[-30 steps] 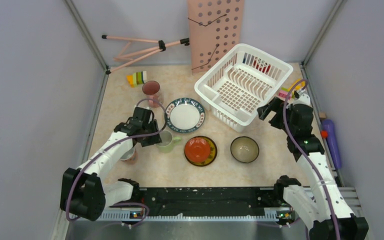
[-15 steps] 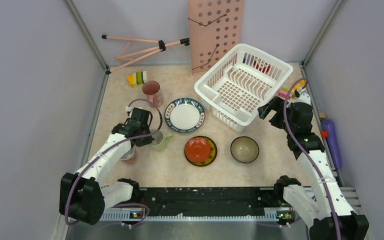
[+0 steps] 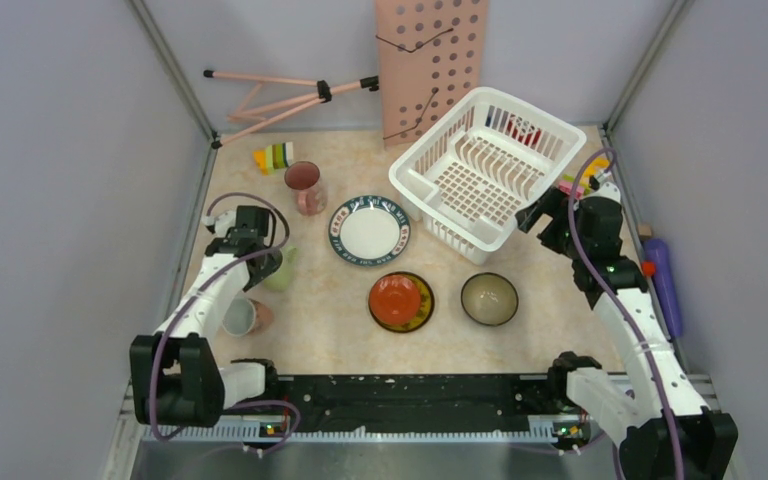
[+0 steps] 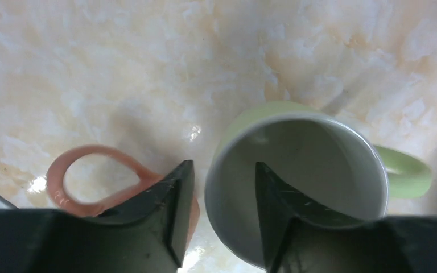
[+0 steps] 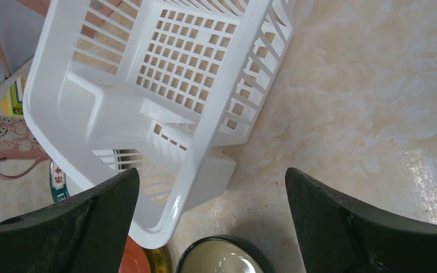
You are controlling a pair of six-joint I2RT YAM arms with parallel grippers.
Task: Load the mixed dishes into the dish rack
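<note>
The light green mug (image 3: 280,270) sits tilted at the left; in the left wrist view the mug (image 4: 296,170) has its rim between my fingers. My left gripper (image 3: 263,262) (image 4: 222,165) is open, one finger inside the mug, one outside, with gaps on both sides. A pink cup (image 3: 245,316) lies beside it, its handle (image 4: 97,149) visible. Another pink cup (image 3: 303,186) stands further back. The white patterned plate (image 3: 370,230), red plate (image 3: 398,298) and beige bowl (image 3: 489,298) lie mid-table. My right gripper (image 3: 532,220) (image 5: 211,170) hangs wide open at the near corner of the dish rack (image 3: 487,165) (image 5: 165,85).
A pink perforated board (image 3: 430,60) leans on the back wall behind the rack. A pink tripod (image 3: 290,95) lies at the back left, with colourful blocks (image 3: 275,157) near it. A purple object (image 3: 660,280) lies along the right wall.
My left gripper has moved left and back, and the green mug went with it, away from the red plate. Its jaws closed, then widened again. The right arm barely moved.
</note>
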